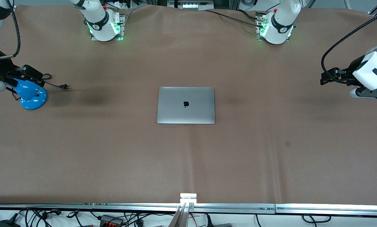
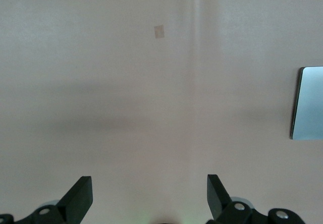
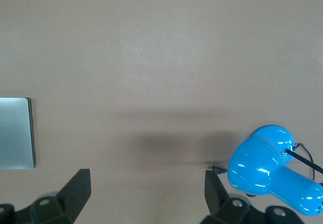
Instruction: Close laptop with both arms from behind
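Laptop (image 1: 186, 105) flat at tabletop (image 1: 112, 157) centre, lid already down, long axis running between arm ends. My left claw (image 2: 150, 196) over left-end edge, my right claw (image 3: 147, 193) over right-end edge by blue lamp (image 1: 30, 94); both spread apart, empty, about equally removed from laptop.

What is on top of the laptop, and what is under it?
Nothing lies on the laptop; its shut lid shows only a dark logo. It lies flat on the brown table. Whatever is beneath it is covered. Both grippers wait, open, at the table's ends.
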### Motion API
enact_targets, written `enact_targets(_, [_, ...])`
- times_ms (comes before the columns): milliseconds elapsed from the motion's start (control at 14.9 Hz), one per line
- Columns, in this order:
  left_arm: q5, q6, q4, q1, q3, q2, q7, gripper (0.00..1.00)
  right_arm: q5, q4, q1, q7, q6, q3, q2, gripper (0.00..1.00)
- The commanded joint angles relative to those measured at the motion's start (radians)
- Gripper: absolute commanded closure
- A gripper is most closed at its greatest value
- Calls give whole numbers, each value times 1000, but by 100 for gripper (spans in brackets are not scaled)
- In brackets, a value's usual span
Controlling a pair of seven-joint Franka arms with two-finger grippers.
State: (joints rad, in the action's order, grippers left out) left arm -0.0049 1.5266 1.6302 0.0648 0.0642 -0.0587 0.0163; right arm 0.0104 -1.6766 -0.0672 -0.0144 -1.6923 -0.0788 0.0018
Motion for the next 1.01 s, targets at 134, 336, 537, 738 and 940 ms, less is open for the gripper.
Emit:
enact_targets(134, [-17, -17, 10, 3, 0, 19, -9, 0, 3, -2, 1, -9, 16, -6, -17, 0])
enact_targets(336, [-18, -20, 10, 4, -1, 19, -9, 0, 5, -2, 1, -10, 13, -7, -17, 0])
enact_targets(537, [-17, -20, 10, 6, -1, 19, -9, 0, 5, -2, 1, -10, 17, -6, -17, 0])
enact_targets(738, [-17, -20, 10, 7, -1, 19, -9, 0, 5, -2, 1, -10, 13, -3, -17, 0])
enact_targets(940, [-17, -20, 10, 9, -1, 19, -9, 0, 5, -3, 30, -10, 14, 13, -14, 0])
